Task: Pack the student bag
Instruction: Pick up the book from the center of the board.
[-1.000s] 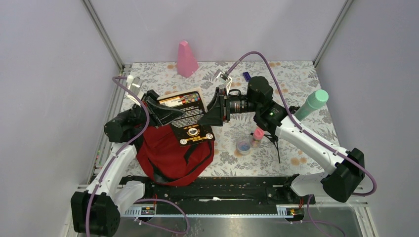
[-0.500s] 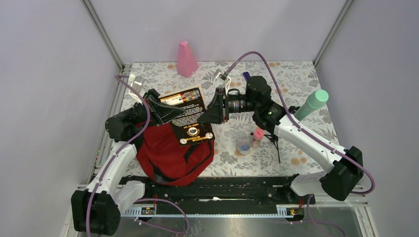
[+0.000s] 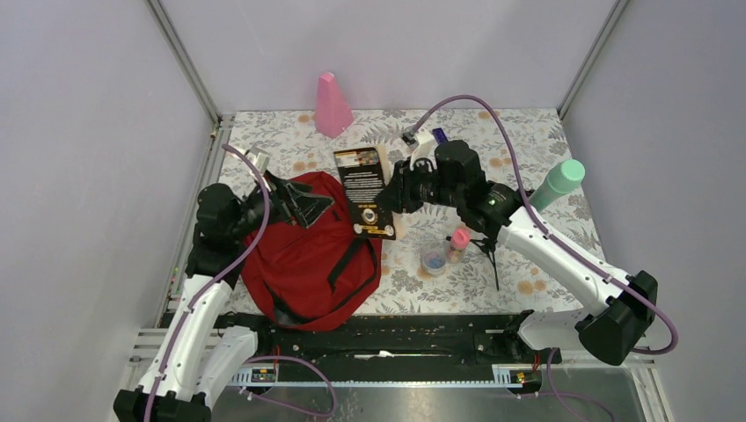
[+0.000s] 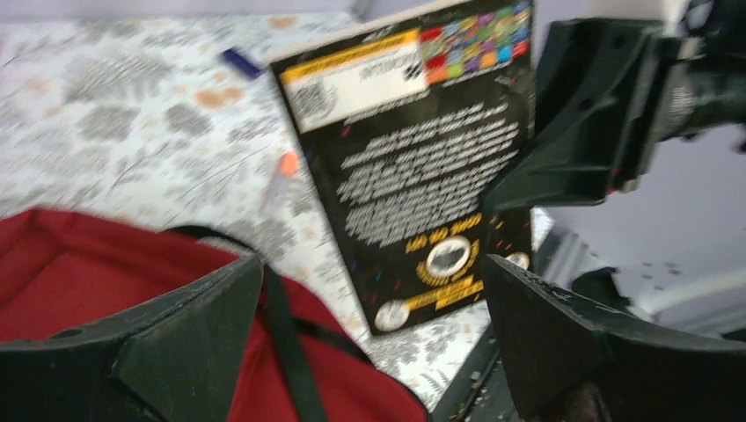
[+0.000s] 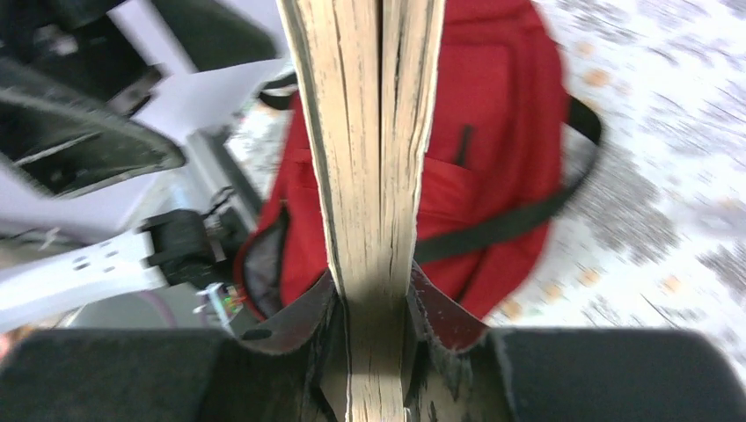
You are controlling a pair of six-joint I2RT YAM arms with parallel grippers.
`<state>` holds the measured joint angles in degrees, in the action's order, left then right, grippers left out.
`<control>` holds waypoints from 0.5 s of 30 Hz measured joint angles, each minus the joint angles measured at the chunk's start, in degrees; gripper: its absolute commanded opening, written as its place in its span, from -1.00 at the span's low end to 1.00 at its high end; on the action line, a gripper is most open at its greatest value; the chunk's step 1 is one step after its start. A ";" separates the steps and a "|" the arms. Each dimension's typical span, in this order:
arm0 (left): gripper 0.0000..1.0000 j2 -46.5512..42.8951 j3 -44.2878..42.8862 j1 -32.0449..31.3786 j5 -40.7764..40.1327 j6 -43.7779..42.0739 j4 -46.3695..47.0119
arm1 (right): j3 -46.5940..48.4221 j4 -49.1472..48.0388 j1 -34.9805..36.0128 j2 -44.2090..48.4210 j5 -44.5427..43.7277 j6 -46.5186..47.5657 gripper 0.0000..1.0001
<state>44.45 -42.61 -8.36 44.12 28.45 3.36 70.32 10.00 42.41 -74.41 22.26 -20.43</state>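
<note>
One book (image 3: 363, 185) is clamped by the right gripper (image 3: 391, 195); the left gripper (image 3: 308, 204) is spread, empty.
Bag (image 3: 299, 251) is judged limp; its rim is best gripped.

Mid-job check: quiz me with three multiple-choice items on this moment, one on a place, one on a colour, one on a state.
1. Where does the pink cone stand?
A. at the far edge of the table
B. in the near left corner
C. beside the arm bases

2. What colour is the student bag?
A. blue
B. dark red
C. green

3. What holds the book?
A. nothing, it lies flat on the table
B. nothing, it sits inside the bag
C. the right gripper

Answers:
1 A, the cone stands at the far end, away from both arms.
2 B, its fabric is plainly dark red.
3 C, the right gripper pinches the book's page edge, while the left gripper gapes open and empty.
</note>
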 measured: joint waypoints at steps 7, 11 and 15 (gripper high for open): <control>0.98 -1.92 2.23 -9.81 -16.13 -8.70 -16.87 | 0.02 10.60 -2.62 0.00 -16.06 0.83 -1.00; 0.97 -0.26 2.93 -20.09 -22.47 -10.27 -22.27 | 0.02 13.77 -3.23 0.00 -21.73 0.98 -1.00; 0.97 3.54 2.89 -32.17 -27.78 -10.91 -24.26 | 0.02 15.13 -3.61 0.00 -24.87 0.98 -1.00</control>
<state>47.99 -39.72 -40.53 16.34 17.54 -20.91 70.35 25.12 38.81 -74.41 -2.61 -19.44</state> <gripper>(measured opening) 0.985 0.276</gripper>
